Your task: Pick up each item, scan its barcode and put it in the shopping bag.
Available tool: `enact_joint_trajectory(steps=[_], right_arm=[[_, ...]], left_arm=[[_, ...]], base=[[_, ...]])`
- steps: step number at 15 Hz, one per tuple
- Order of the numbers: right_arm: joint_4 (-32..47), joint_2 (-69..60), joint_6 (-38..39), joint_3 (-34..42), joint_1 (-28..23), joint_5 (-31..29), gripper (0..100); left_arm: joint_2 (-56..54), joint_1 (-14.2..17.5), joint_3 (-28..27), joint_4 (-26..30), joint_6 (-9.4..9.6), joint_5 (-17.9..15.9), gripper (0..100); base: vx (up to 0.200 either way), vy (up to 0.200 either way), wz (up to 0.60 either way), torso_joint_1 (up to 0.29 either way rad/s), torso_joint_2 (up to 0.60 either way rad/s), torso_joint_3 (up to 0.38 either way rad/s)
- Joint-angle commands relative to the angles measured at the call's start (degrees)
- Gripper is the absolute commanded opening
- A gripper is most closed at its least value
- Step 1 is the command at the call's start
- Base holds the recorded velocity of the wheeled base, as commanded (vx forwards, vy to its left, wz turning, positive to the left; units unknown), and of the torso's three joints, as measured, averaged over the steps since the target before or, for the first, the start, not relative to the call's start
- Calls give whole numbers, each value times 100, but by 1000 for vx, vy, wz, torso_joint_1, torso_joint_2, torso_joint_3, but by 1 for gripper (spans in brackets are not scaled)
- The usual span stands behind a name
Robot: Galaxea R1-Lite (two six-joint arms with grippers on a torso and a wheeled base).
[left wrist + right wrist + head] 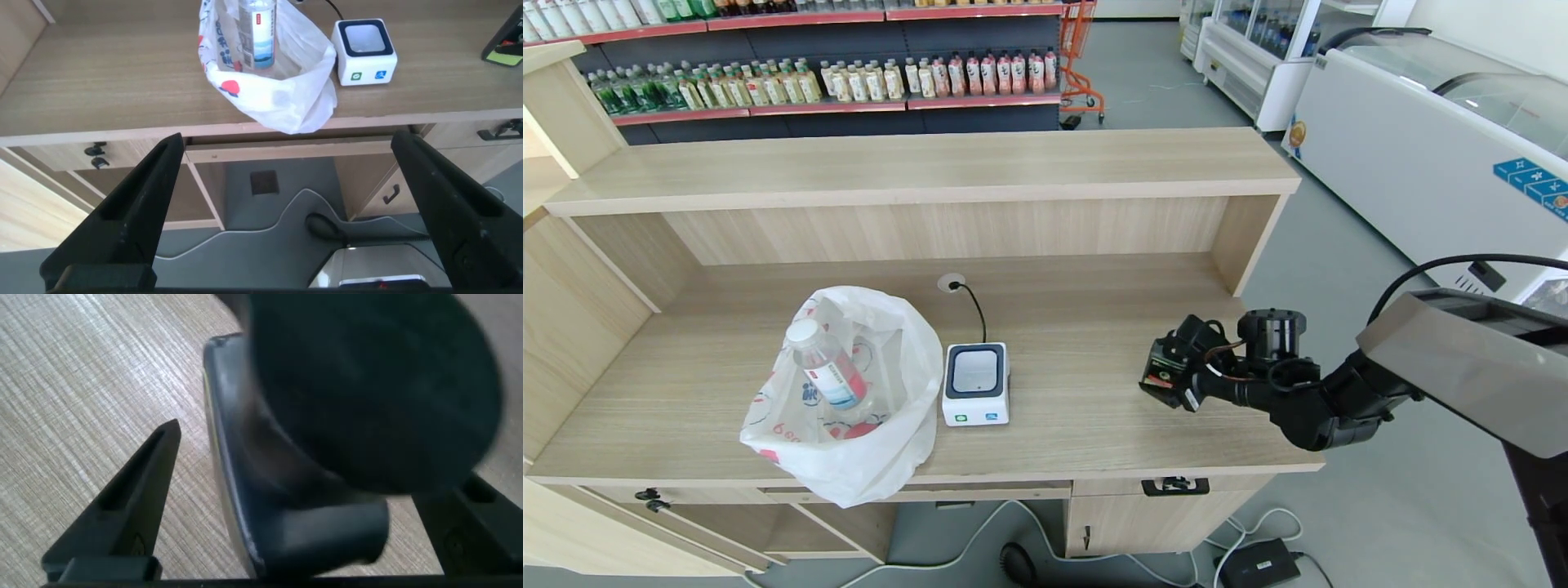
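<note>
A bottle is seen leaning inside the white shopping bag on the counter, with the scanner set just beside the bag. The left end effector is held spread and empty, out in front of the counter's edge. The right end effector is held over the counter's right part, well apart from the scanner. A dark blurred object is seen close against it. The right end effector is spread.

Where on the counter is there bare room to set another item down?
Bare wood lies between the scanner and the right tool, and behind the shopping bag up to the back panel. It is crowded where bag and scanner sit side by side.
</note>
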Motion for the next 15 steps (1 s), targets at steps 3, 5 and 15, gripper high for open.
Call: enact_joint_trajectory(steps=[3, 5, 15], right_arm=[[19, 205, 8, -238, 70, 2, 0], [-16, 196, 16, -221, 79, 2, 0], [-156, -3829, -1003, 1994, -818, -34, 0]], left_arm=[[-2, -2, 0, 0, 1, 0, 100], [-2, -2, 0, -9, 1, 0, 100], [-2, -2, 0, 0, 1, 0, 100]], base=[[0, 0, 0, 0, 0, 0], [0, 0, 0, 0, 0, 0], [0, 0, 0, 0, 0, 0]])
